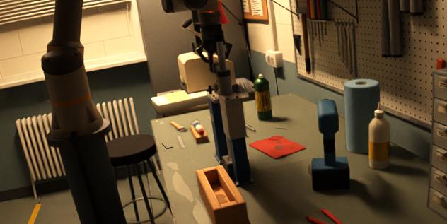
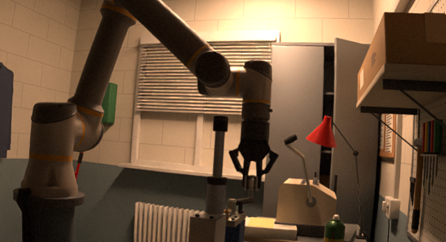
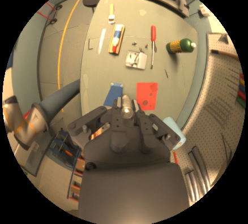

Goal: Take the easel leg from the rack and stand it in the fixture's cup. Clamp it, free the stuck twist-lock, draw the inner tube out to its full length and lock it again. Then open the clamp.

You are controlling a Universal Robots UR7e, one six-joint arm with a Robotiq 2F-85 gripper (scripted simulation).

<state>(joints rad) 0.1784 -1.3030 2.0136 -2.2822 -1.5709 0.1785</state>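
Note:
The foot of the easel leg is hidden inside the grey fixture block [image 1: 231, 115] on its blue stand. The leg [image 2: 218, 154] stands upright there, its thinner inner tube drawn up to a black end cap [image 2: 220, 123] above the twist-lock collar [image 2: 216, 181]. My gripper [image 2: 251, 182] hangs beside the leg, above the clamp lever. From the side camera my gripper [image 1: 212, 65] overlaps the tube.
The bench's near-left edge carries an orange wooden tray [image 1: 221, 191]. A red cloth [image 1: 277, 146], a green bottle [image 1: 263, 96], a blue handled block [image 1: 329, 149], a paper roll [image 1: 360, 113] and a white bottle [image 1: 379, 140] stand to the right. A red lamp [image 2: 322, 132] rises behind.

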